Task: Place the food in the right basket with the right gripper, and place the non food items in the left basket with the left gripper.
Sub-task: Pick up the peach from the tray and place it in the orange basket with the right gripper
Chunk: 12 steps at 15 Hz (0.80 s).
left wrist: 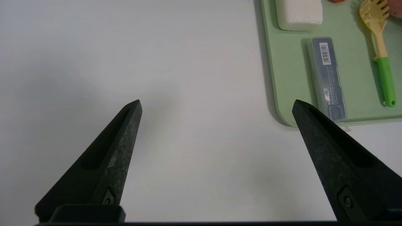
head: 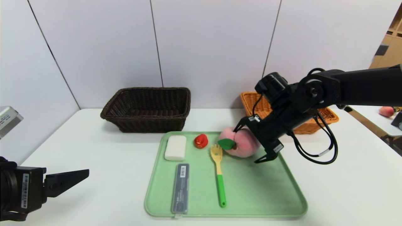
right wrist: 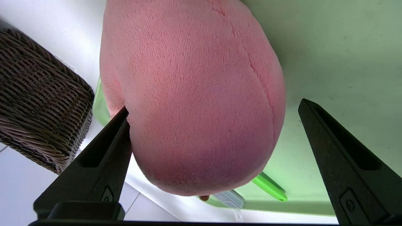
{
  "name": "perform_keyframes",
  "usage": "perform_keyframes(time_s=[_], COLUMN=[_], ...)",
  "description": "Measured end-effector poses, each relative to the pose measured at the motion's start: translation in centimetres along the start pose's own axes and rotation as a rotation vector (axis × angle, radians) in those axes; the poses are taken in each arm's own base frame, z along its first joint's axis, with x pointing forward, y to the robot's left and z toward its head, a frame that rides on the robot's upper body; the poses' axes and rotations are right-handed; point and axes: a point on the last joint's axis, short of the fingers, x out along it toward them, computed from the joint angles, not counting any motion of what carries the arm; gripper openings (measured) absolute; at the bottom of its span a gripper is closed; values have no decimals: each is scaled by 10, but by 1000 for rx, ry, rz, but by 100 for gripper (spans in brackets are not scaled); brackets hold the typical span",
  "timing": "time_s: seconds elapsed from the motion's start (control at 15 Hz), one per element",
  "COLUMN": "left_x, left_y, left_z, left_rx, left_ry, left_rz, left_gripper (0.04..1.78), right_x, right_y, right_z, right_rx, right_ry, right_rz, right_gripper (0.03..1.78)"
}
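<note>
A pink plush peach (head: pixel 243 144) with a green leaf lies on the green tray (head: pixel 257 194). My right gripper (head: pixel 246 145) stands open around it. In the right wrist view the peach (right wrist: pixel 194 94) fills the gap of that gripper (right wrist: pixel 213 105): one finger touches its side, the other stands apart. A small red toy (head: pixel 201 141), a white block (head: pixel 175 147), a grey case (head: pixel 181 187) and a yellow fork with a green handle (head: pixel 219 171) also lie on the tray. My left gripper (left wrist: pixel 216 101) hangs open over bare table, left of the tray.
The dark brown basket (head: pixel 150 124) stands behind the tray's left end. The orange basket (head: pixel 251 102) stands at the back right, partly hidden by my right arm. A pinkish fruit (head: pixel 386 110) lies on a neighbouring surface at far right.
</note>
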Motion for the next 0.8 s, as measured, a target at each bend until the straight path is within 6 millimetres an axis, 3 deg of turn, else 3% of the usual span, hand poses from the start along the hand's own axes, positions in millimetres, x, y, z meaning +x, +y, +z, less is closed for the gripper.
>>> perform_keyframes(time_s=[0.07, 0.27, 0.4, 0.67, 0.8], left_x=[0, -1, -1, -1, -1], left_y=[0, 0, 0, 0, 0], left_z=[0, 0, 0, 0, 0], left_rx=[0, 0, 0, 0, 0], left_ry=[1, 2, 3, 2, 3], left_rz=[-6, -11, -14, -15, -14], left_gripper=[169, 169, 169, 169, 169], right_x=[1, 0, 0, -1, -8], right_y=[0, 1, 1, 1, 1], right_z=[0, -4, -5, -5, -7], right_rx=[0, -11, -13, -13, -14], right_ry=[0, 5, 5, 7, 5], right_rz=[-1, 0, 1, 3, 16], right_gripper=[170, 122, 99, 63, 61])
